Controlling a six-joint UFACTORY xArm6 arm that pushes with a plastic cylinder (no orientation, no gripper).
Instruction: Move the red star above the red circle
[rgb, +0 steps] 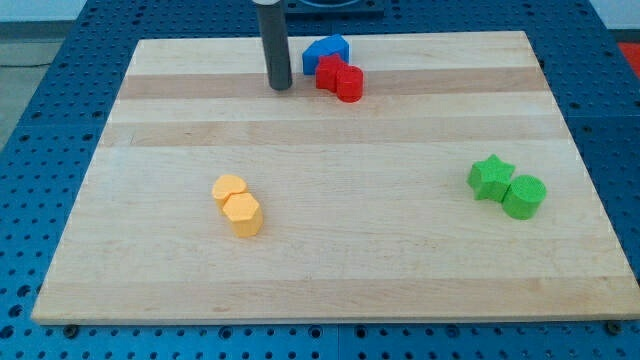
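The red star (328, 72) lies near the view's top, right of centre-left, touching the red circle (349, 85), which sits just to its lower right. A blue block (325, 49) touches the star from above. My tip (279, 87) rests on the board just left of the red star, a small gap apart from it and touching no block. The rod rises straight up out of the view's top.
A green star (490, 177) and a green circle (523, 196) touch each other at the view's right. Two yellow blocks (229, 189) (244, 214) touch at the lower left of centre. The wooden board (330, 270) lies on a blue perforated table.
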